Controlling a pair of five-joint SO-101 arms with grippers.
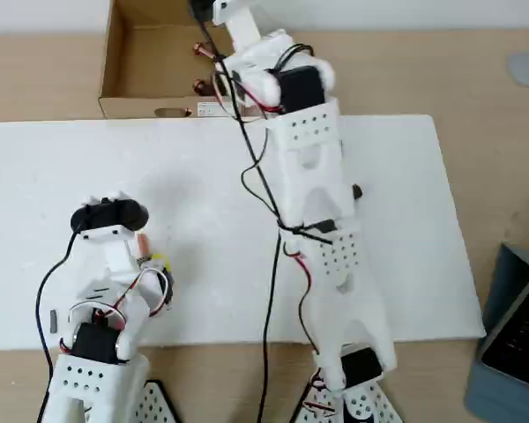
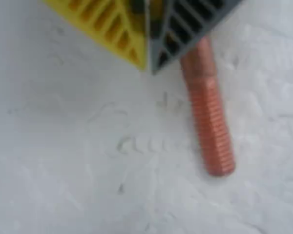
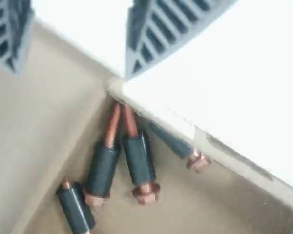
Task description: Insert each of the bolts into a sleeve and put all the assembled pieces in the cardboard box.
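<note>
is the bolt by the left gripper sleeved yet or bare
Bare: the bolt shows copper thread along its visible length with no dark sleeve, unlike the sleeved pieces in the cardboard box.

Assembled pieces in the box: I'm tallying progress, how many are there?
4 assembled pieces in the cardboard box: two side by side in the corner, one along the wall beside them, one apart. Others may be hidden.

- Site type: robotics lab bench.
- Wooden table [image 1: 44, 75] carries two white arms [image 1: 317, 203] with exposed cables [image 1: 269, 291].
- White mat [image 2: 88, 170] lies directly beneath the left gripper [image 2: 149, 61] jaws.
- Laptop [image 1: 520, 344] sits at the table edge, well apart from those jaws.
</note>
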